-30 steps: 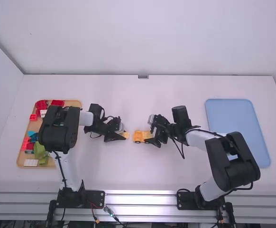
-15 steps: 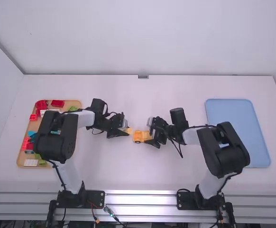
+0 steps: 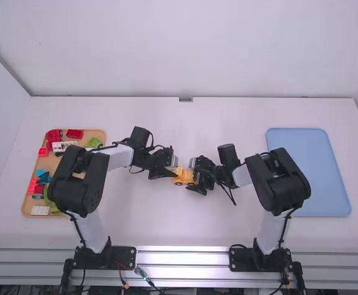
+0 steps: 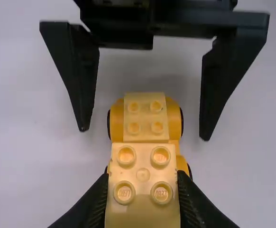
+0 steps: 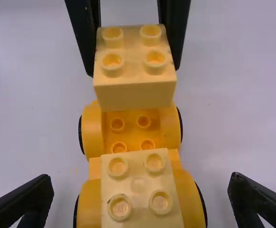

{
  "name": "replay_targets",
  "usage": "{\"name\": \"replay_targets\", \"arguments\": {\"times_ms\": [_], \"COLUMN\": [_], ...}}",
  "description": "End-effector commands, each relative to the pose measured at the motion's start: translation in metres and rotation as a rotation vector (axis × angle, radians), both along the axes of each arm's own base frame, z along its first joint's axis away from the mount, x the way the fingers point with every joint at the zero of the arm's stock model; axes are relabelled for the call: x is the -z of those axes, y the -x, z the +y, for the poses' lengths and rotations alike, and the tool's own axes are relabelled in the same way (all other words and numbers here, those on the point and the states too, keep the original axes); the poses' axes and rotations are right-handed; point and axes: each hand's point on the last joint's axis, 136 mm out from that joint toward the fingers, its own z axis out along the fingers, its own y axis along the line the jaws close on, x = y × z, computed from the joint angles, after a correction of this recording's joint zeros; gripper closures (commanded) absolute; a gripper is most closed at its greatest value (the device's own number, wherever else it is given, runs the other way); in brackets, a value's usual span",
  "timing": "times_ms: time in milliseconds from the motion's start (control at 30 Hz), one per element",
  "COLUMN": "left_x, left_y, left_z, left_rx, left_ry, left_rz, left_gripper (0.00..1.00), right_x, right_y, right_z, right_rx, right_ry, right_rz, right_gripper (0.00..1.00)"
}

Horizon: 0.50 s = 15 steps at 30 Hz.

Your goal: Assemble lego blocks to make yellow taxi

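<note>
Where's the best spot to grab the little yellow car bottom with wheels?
Probably the rounded wheel arches beside the pale yellow block already on it. Come from above, one finger each side. The wheels face sideways, so squeezing across shouldn't roll it, and the bare studs at the other end stay free.

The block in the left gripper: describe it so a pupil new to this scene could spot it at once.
In the middle of the white table stands a yellow wheeled base. Over its end with bare studs is a pale yellow four-stud block, clamped in the left gripper; its look-alike instead sits on the base, between the open fingers of the right gripper.
</note>
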Motion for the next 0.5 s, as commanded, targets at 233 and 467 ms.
{"name": "replay_targets", "arguments": {"times_ms": [233, 467], "left_x": [0.001, 0.0009], "left_y": [0.0027, 0.0087], "left_z": [-0.0046, -0.0085], "left_rx": [-0.059, -0.065], "left_ry": [0.041, 0.102], "left_rz": [0.024, 0.03], "left_gripper": [0.84, 0.81], "right_x": [0.004, 0.0004], "right_y": [0.0027, 0.0035], "right_z": [0.0058, 0.0081], "right_rx": [-0.057, -0.079], "right_ry": [-0.032, -0.05], "right_rz": [-0.027, -0.046], "right_gripper": [0.1, 0.12]}}
